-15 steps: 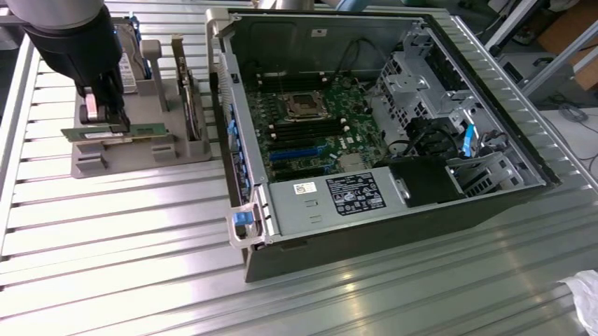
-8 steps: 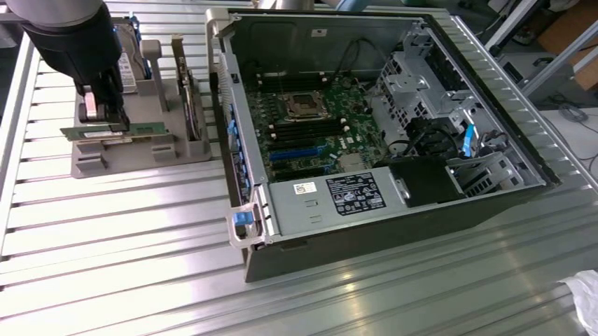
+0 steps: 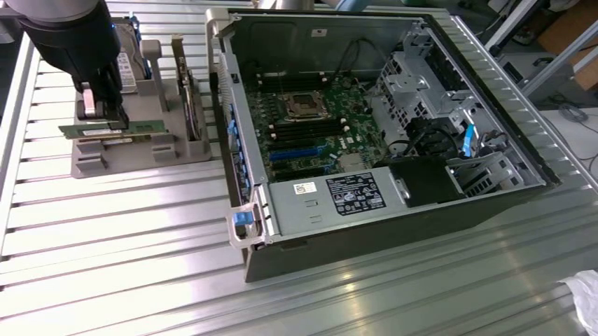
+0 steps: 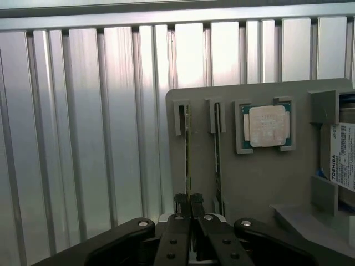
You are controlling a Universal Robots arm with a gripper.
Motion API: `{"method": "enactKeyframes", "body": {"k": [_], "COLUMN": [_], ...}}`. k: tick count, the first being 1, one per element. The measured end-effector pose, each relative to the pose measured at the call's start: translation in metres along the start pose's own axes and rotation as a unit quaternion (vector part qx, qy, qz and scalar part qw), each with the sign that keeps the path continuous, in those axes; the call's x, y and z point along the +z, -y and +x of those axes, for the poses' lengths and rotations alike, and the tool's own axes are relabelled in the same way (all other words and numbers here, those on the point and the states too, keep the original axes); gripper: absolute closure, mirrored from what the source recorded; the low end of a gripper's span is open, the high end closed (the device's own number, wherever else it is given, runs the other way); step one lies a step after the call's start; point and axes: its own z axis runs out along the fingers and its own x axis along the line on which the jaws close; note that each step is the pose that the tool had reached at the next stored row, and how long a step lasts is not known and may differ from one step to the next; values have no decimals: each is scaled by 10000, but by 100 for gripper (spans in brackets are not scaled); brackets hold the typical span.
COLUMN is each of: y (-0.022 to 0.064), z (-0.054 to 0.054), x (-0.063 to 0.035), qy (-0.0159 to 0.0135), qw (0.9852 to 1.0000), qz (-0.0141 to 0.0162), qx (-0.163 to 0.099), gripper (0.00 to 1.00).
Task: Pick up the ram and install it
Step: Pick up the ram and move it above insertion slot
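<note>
Ribbed metal table (image 3: 112, 231) lies under your gray holder (image 4: 260, 177). Your claw (image 4: 189, 198) is pressed together, pinching the thin green ram (image 4: 187, 149) that is lifted out of its slot there.

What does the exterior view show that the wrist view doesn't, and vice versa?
Exterior view: the open grey computer case with its green motherboard, and the dark robot arm. Wrist view: the top of the square silver processor chip and the Toshiba lettering on the white hard-drive label. Both: the grey parts holder and the black gripper shut on the long green ram stick.
</note>
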Motion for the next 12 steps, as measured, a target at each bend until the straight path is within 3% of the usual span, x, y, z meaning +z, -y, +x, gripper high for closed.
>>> {"method": "enactKeyframes", "body": {"k": [12], "y": [2], "z": [1], "x": [-69], "qy": [1], "qw": [10000], "qz": [1], "qx": [0], "gripper": [88]}}
